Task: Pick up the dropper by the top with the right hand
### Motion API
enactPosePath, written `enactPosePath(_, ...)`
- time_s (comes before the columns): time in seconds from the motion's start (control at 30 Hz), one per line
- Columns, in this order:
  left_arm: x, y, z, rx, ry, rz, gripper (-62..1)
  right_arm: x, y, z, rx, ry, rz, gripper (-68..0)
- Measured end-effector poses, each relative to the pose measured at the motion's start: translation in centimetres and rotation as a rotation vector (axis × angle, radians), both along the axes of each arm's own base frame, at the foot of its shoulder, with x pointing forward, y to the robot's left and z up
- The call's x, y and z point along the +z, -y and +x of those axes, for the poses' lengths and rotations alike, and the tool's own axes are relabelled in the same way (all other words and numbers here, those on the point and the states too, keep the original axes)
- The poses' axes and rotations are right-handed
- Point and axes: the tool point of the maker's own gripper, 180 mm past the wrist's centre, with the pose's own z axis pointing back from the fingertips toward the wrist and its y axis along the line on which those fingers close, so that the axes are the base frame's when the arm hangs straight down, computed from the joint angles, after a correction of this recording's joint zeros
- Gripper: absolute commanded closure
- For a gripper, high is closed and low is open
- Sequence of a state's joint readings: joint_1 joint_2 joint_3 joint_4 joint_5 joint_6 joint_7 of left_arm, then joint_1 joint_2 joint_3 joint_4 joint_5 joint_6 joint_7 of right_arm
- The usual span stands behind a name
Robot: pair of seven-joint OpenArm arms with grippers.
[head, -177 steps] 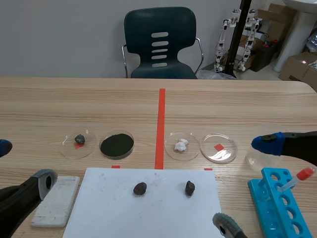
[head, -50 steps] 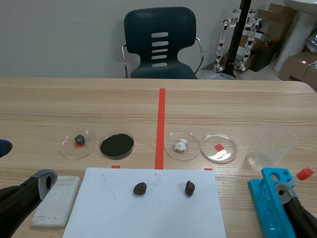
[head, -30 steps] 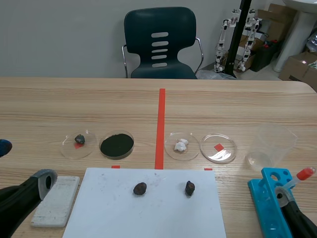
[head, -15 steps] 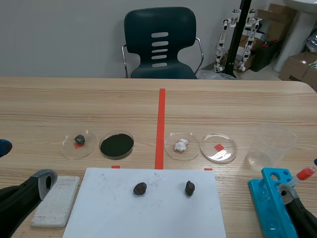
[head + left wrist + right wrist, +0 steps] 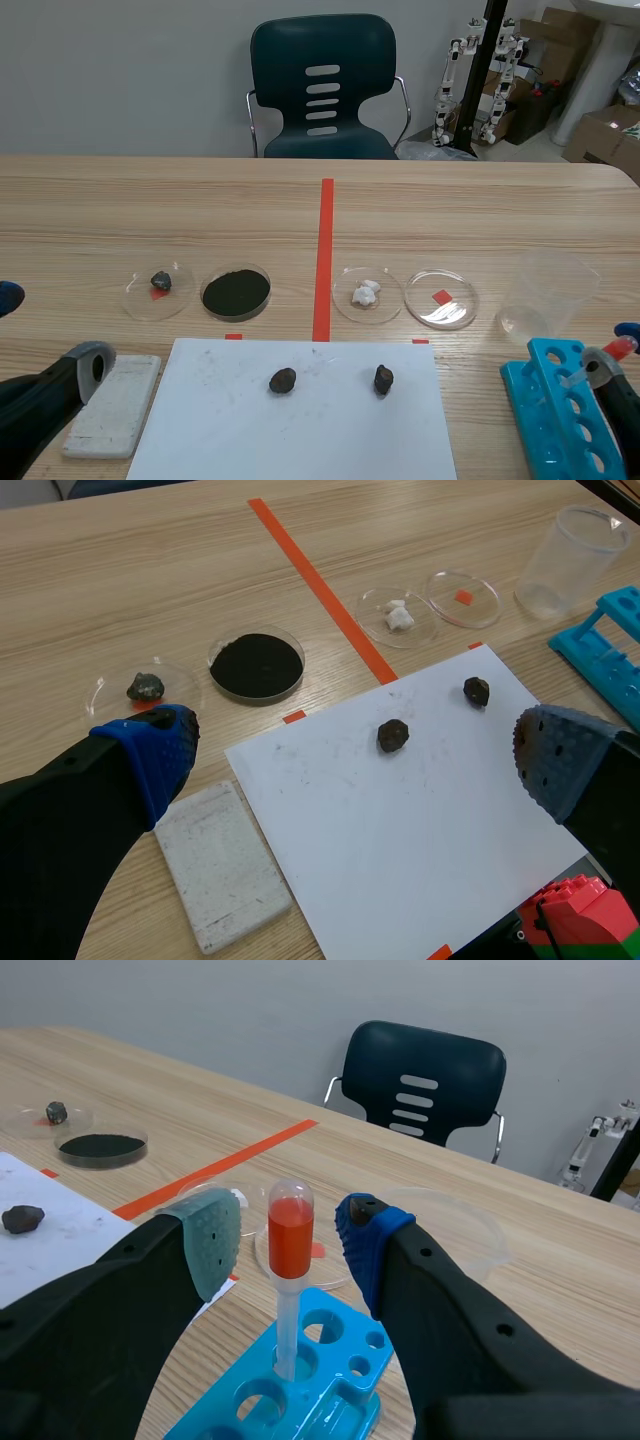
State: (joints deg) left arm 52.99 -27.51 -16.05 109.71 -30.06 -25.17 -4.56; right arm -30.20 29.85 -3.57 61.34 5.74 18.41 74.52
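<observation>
The dropper (image 5: 289, 1260) stands upright in the teal rack (image 5: 320, 1410); its red bulb (image 5: 290, 1225) rises between the fingers of my right gripper (image 5: 288, 1240). Both pads stand close on either side of the bulb, with a thin gap still showing on each side. In the scene view the red bulb (image 5: 621, 347) shows at the far right over the rack (image 5: 548, 415), with the right gripper (image 5: 612, 348) around it. My left gripper (image 5: 350, 760) hangs open at the far left, holding nothing.
A clear plastic cup (image 5: 548, 293) stands just beyond the rack. Petri dishes (image 5: 441, 298) line the middle of the table, one holding black powder (image 5: 236, 292). Two dark stones (image 5: 283, 380) lie on the white sheet. A white block (image 5: 112, 404) lies at the left.
My right gripper has shifted right along the rack to the dropper's bulb, and its fingers have narrowed around it. The left arm has not moved.
</observation>
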Motion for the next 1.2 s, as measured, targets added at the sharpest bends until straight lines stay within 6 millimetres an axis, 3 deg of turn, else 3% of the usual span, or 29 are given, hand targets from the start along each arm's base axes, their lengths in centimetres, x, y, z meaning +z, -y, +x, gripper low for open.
enactPosePath(0.87,0.00,0.00,0.00,0.000,0.000,0.000,-62.3,-0.21,-0.34,-0.16,0.020,-0.009,-0.008,-4.9)
enactPosePath(1.2,0.00,0.00,0.00,0.000,0.000,0.000,-62.3,-0.29,-0.33,-0.14,0.020,-0.013,-0.010,-4.9)
